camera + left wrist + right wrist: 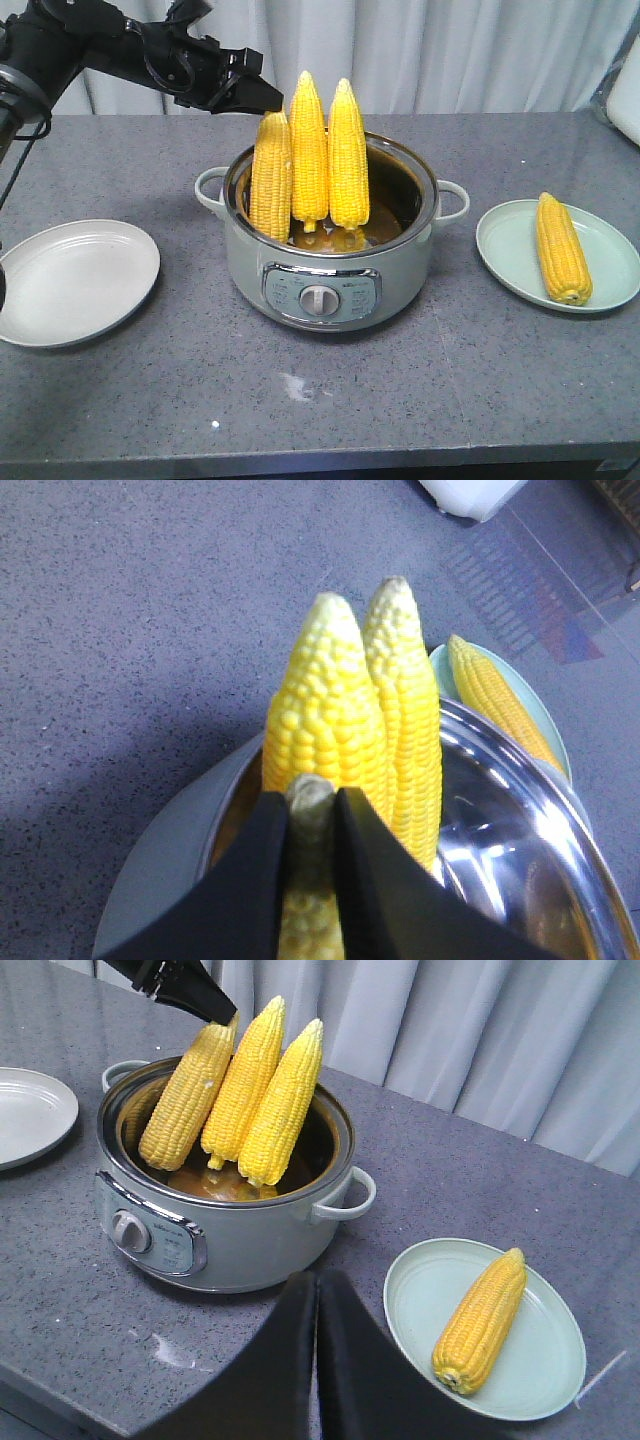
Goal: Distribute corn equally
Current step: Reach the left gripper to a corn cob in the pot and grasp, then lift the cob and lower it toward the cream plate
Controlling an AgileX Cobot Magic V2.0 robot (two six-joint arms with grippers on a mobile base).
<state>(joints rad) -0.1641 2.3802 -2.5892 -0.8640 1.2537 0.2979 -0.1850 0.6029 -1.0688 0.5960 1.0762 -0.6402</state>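
a: left wrist view, what is the left gripper [312, 802] doing?

b: its two black fingers [255, 880] are pinching the pale tip of the end cob [306, 920], which is sitting right between them.

a: and where is that cob standing?

b: it is leaning nearly upright in the pot [250, 272], stem end down, at the side nearer the white plate [75, 280]. the gripper is hanging above the rim on that side, holding the very top of it.

a: the rest of the corn?

b: two more cobs [310, 150] are standing in the same pot, just beside the end cob, tips pointing up. a fourth cob [562, 250] is lying flat on the green plate [505, 240], well apart from the pot on the grey table [450, 390].

a: is the right gripper [317, 1295] holding anything?

b: its fingers are pressing together with nothing between them. it is hovering near the green plate and the lying cob, touching neither.
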